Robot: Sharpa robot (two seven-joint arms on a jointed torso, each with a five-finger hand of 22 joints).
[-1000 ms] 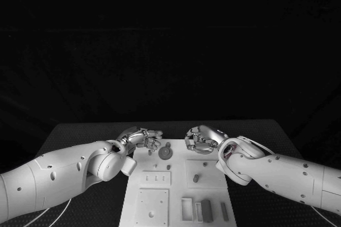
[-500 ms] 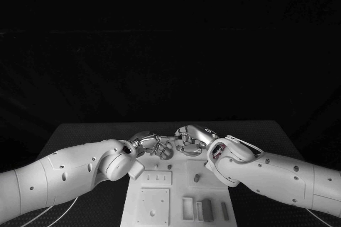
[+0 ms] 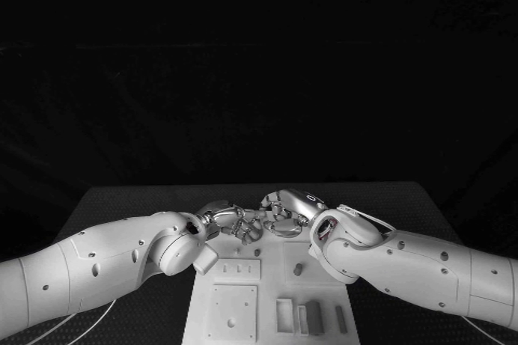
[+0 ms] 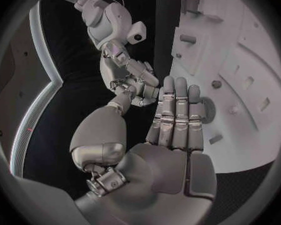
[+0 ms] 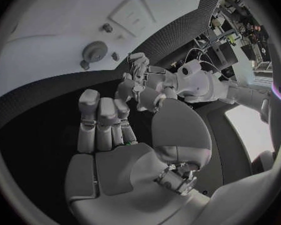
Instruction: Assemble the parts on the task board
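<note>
- The left hand (image 3: 229, 218) and right hand (image 3: 287, 210) meet over the far end of the board (image 3: 264, 300), fingertips nearly touching.
- Left hand (image 4: 172, 130): fingers straight and side by side, holding nothing.
- Right hand (image 5: 109, 130): fingers partly curled, palm bare.
- A round part (image 5: 94, 51) lies on the board beneath the left hand's fingers.
- More parts (image 3: 313, 319) sit in slots at the near end, well behind the hands.

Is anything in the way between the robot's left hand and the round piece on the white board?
Nothing visible is. The left hand hovers well above the round piece on the task board. The right hand is on its other side, not between them.
</note>
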